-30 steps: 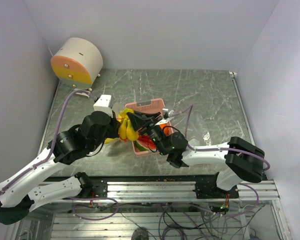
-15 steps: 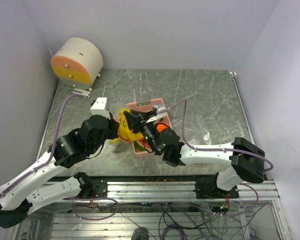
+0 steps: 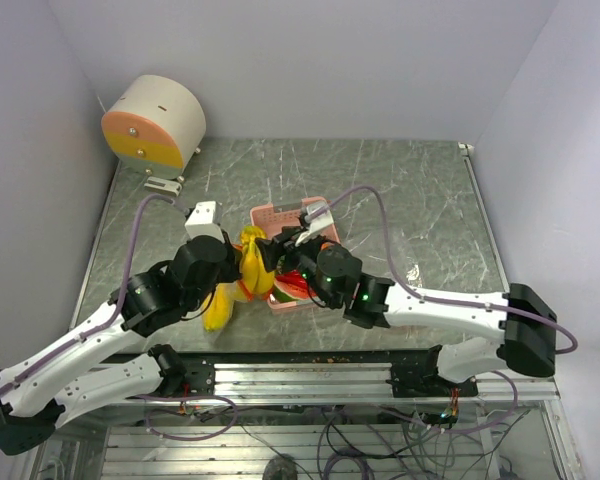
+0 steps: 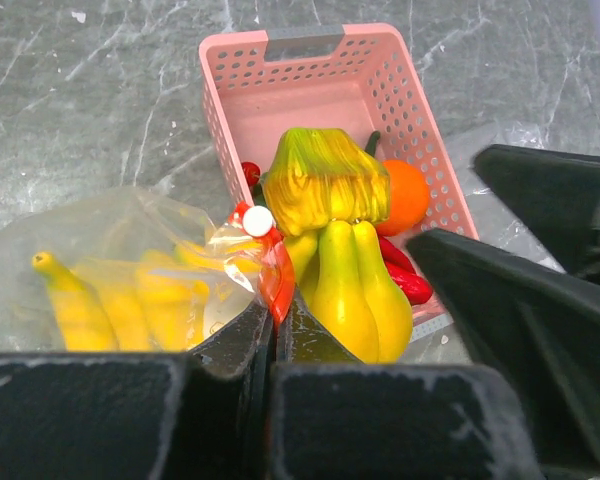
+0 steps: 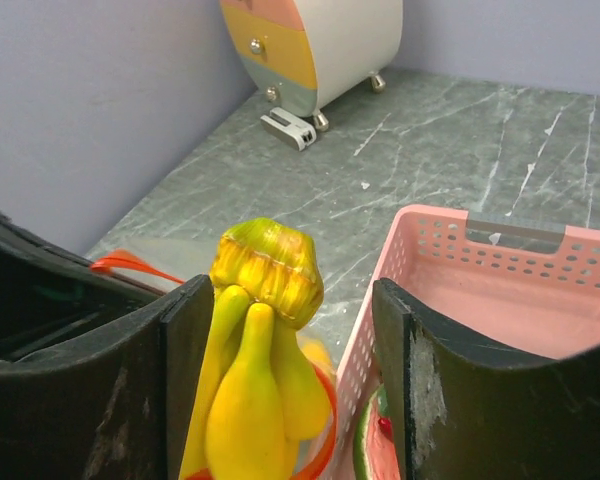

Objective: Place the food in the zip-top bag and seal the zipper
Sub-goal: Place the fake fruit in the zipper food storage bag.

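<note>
Looking down from the top view, the pink tray (image 3: 292,212) sits mid-worktop (image 3: 420,190). The banana bunch (image 3: 251,262) stands at the tray's corner nearest the left arm, with the left tool (image 3: 235,282) and right tool (image 3: 280,258) closing in from either side. More bananas (image 3: 218,308) lie beyond that corner, nearer the arm bases.

From the left wrist, the left tool is clamped on the zipper (image 4: 276,275), holding the mouth of the zip-top bag (image 4: 130,235) up against the same tray corner. The other bananas lie inside the slumped bag. The bunch stands crown-up at the mouth, while the orange (image 4: 408,196) and chili peppers (image 4: 405,282) remain in the tray.

From the right wrist, the right tool's jaws stand parted around the bunch. One finger seems to touch it and the other is clear, so it looks unpinched.

The bunch looks light and stiff with smooth skin, so the ridged crown is probably the surest grip. The bag is floppy and slick, and its firmer zipper strip is the sensible hold.
</note>
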Robot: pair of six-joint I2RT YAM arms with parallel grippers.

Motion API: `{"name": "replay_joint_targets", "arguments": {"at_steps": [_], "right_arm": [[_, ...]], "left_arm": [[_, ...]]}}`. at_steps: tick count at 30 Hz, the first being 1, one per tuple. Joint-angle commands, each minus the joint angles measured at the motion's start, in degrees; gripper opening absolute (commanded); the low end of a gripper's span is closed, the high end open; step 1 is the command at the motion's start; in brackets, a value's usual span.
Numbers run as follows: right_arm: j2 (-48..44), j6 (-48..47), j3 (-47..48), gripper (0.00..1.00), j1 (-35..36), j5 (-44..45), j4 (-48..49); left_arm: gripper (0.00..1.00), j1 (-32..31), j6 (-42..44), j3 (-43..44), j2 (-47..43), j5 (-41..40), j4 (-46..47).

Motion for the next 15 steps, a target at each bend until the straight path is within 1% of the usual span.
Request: {"name": "replay_joint_targets", "arguments": {"at_steps": [1, 5, 10, 12, 15], "right_arm": [[-6.18, 0.99, -1.54, 0.65, -0.13, -0.12, -6.06], [-10.74, 1.65, -3.23, 0.65, -0.18, 0.56, -9.43], [-14.81, 6.85, -7.55, 0.59, -2.12, 0.96, -16.14], [-15.44, 10.03, -9.23, 0.57, -4.55, -2.34, -18.96], [-16.0, 13.84, -12.63, 0.55, -8.85, -12.87, -19.08]], "left_arm": [[0.07, -0.24, -1.49, -0.57, 0.11, -0.67, 4.86], [0.07, -0.25, -1.3, 0.02, -0.34, -1.14, 4.45], [0.07, -0.23, -0.74, 1.0, -1.48, -1.8, 3.94], [0.07, -0.25, -0.44, 1.32, -1.84, -1.97, 3.74], [0.07, -0.25, -0.42, 1.06, -2.48, -1.91, 4.01]]}}
